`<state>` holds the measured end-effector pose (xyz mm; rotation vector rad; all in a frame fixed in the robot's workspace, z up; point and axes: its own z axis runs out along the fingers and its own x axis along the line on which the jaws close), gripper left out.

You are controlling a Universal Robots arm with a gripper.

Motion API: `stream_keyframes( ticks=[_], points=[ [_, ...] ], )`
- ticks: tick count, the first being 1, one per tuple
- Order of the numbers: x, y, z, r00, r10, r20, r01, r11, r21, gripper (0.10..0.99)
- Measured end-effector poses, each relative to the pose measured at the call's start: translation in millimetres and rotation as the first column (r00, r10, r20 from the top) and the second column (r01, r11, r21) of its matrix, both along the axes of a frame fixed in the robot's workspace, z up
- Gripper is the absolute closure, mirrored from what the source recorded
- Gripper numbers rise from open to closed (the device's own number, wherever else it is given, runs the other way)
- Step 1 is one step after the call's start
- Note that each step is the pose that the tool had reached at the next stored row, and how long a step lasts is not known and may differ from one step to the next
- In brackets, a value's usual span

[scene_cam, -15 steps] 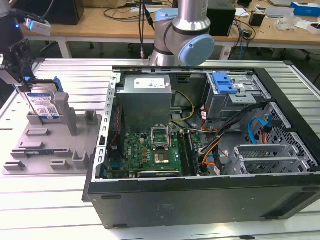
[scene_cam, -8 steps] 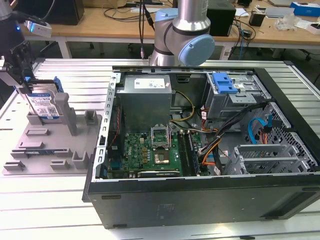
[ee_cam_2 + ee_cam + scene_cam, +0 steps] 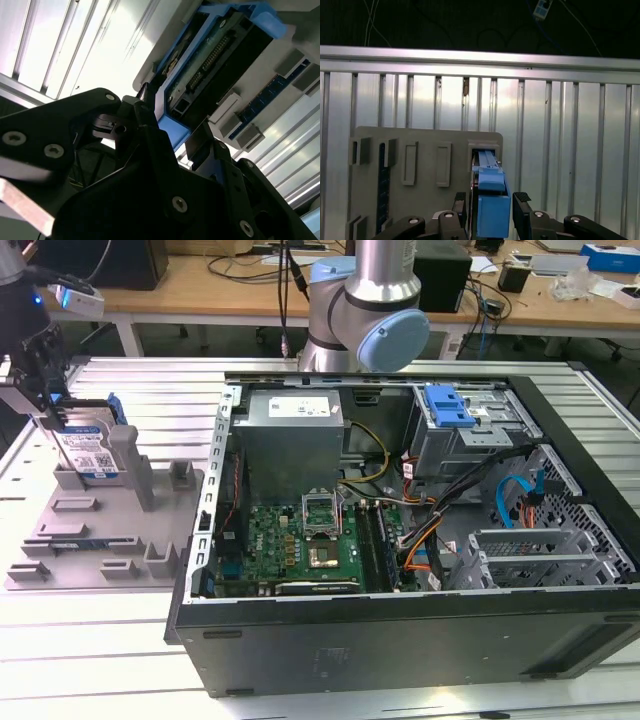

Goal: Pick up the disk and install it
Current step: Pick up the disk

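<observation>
Black gripper astride the upright silver, blue-framed disk in the grey tray, exterior view's left; clamped or not, cannot tell. Best gripped square on the frame, drawn straight out of the slot.

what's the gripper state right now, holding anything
gripper: at the disk standing in the grey holder; cannot tell whether it is open or shut on it

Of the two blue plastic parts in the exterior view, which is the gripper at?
The blue-framed disk standing in the holder at the exterior view's left, under the gripper. The other, a blue bracket, sits inside the computer case.
</observation>
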<state>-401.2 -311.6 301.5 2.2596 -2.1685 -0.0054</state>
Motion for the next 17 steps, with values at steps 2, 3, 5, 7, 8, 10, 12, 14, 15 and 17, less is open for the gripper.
stream_keyframes(
  ticks=[2, 3, 5, 7, 8, 10, 12, 14, 15, 17],
  points=[
    [0.0, -0.1, -0.4, 1.0000, 0.000, 0.0000, 0.000, 1.0000, 0.000, 0.588],
    [0.0, -0.1, -0.7, 1.0000, 0.000, 0.0000, 0.000, 1.0000, 0.000, 0.588],
    [0.0, -0.3, -1.1, 1.0000, 0.000, 0.0001, 0.000, 1.0000, 0.000, 0.588],
    [0.0, -0.4, -1.3, 1.0000, 0.000, 0.0000, 0.000, 1.0000, 0.000, 0.588],
    [0.0, -0.6, -1.5, 1.0000, 0.000, 0.0000, 0.000, 1.0000, 0.000, 0.588],
    [0.0, -0.7, -1.7, 1.0000, 0.000, 0.0000, 0.000, 1.0000, 0.000, 0.604],
    [0.0, -0.9, -2.1, 1.0000, 0.000, 0.0001, 0.000, 1.0000, 0.000, 0.675],
    [0.0, -1.1, -2.3, 1.0000, 0.000, 0.0000, 0.000, 1.0000, 0.000, 0.675],
    [0.0, -1.3, -2.4, 1.0000, 0.000, 0.0001, 0.000, 1.0000, 0.000, 0.675],
    [0.0, -1.4, -2.6, 1.0000, 0.000, 0.0001, 0.000, 1.0000, 0.000, 0.675]
  ],
)
